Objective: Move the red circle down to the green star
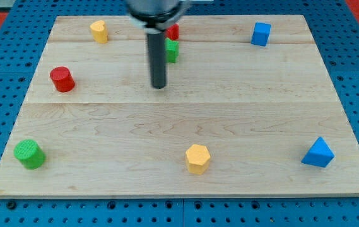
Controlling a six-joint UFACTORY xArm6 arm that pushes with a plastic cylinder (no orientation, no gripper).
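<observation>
Eight blocks on desk (pixel 242 120). Red circle (pixel 62 79) near view's left edge, upper half. Green block (pixel 172 50), shape unclear, partly hidden behind rod near top centre, red block (pixel 173 30) just above. My tip (pixel 159 86) below both, right of red circle, touching nothing. No claw fitted; state not applicable.

Hiding part of a red block (pixel 174 30) and green block (pixel 172 50) behind the rod (pixel 158 57); shapes probably unreadable.
</observation>
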